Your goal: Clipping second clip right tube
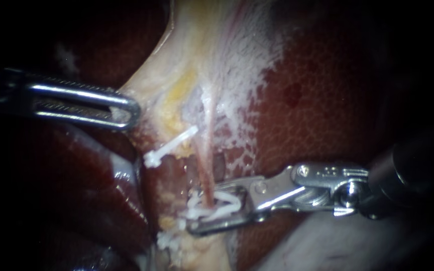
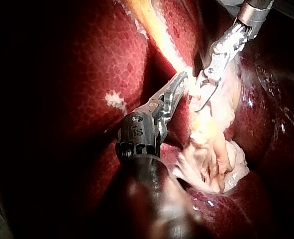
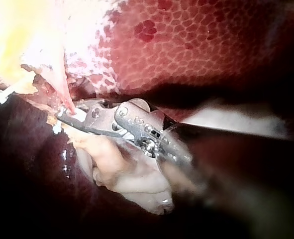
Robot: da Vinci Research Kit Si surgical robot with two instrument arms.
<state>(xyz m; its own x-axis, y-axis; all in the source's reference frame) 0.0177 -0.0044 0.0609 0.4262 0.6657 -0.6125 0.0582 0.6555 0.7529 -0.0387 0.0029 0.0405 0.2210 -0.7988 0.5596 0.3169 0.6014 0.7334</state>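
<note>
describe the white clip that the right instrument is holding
The clip is white and looks like plastic, with two slim, curved legs. It sits in the claw of the right instrument, with a metal half of the claw against it on each side. The thin pink tube runs down between its legs, so the clip lies across the tube and straddles it. Another white clip lies higher up, apart from it. Whether the legs are latched together cannot be told.
</note>
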